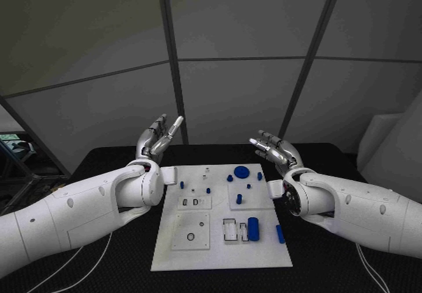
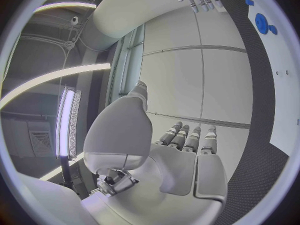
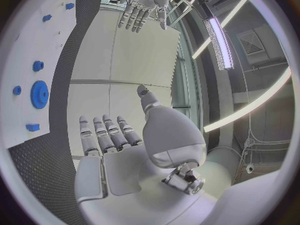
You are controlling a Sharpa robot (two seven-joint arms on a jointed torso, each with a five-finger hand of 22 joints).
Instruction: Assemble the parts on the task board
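Observation:
The white task board (image 1: 220, 256) lies in the middle of the black table. A round blue gear (image 1: 241, 172) sits near its far edge, with small blue pieces (image 1: 249, 187) around it. A larger blue block (image 1: 253, 229) stands in the near right part, and a blue bar (image 1: 280, 234) lies at the right edge. My left hand (image 1: 161, 139) is raised above the board's far left corner, fingers apart, holding nothing. My right hand (image 1: 274, 148) is raised above the far right corner, likewise empty. The blue gear (image 3: 39, 94) appears in the right wrist view, as does my left hand (image 3: 145, 5).
White inset plates (image 1: 191, 232) with slots and holes lie on the board's left half. Grey wall panels stand behind the table. A cable (image 1: 88, 262) runs along the table at the near left.

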